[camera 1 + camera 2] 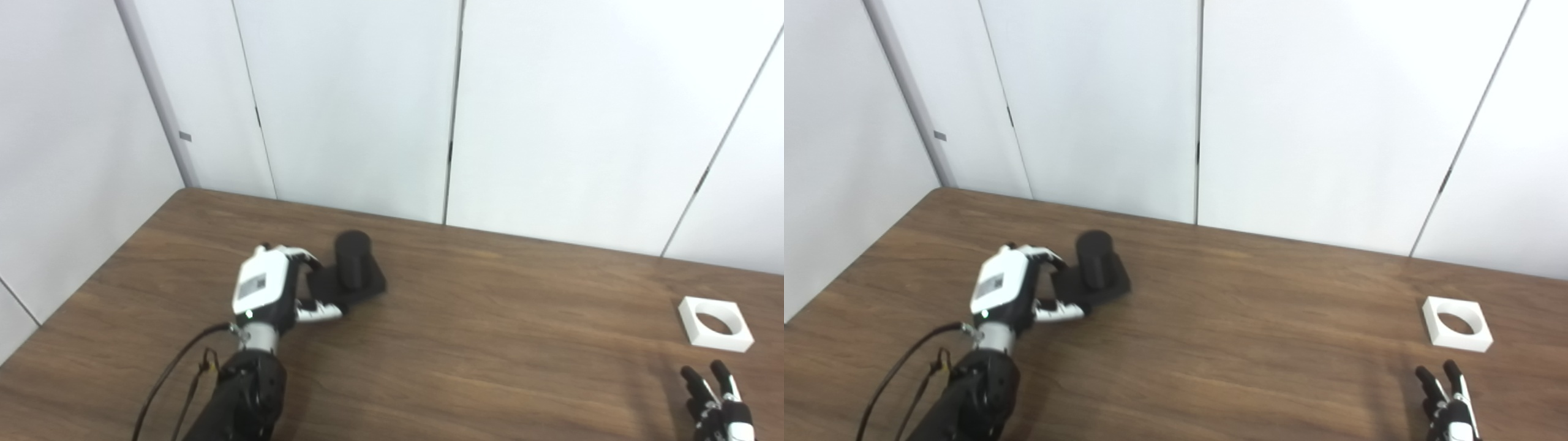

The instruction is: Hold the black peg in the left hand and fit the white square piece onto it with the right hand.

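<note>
left robot hand (272, 288) grasping base of upright black peg (353, 267) on table (465, 343); right robot hand (716, 404) released, near white square piece (715, 324).

matt black peg (353, 267) – smooth white square piece (715, 323) – wood-grain table (490, 343).

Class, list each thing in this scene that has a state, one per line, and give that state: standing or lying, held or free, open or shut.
Black peg: upright on the table, base gripped at its near-left side.
White square piece: flat on the table, hole up, untouched.
Left hand: shut on the black peg's base.
Right hand: open, fingers apart, just short of the white square piece.
</note>
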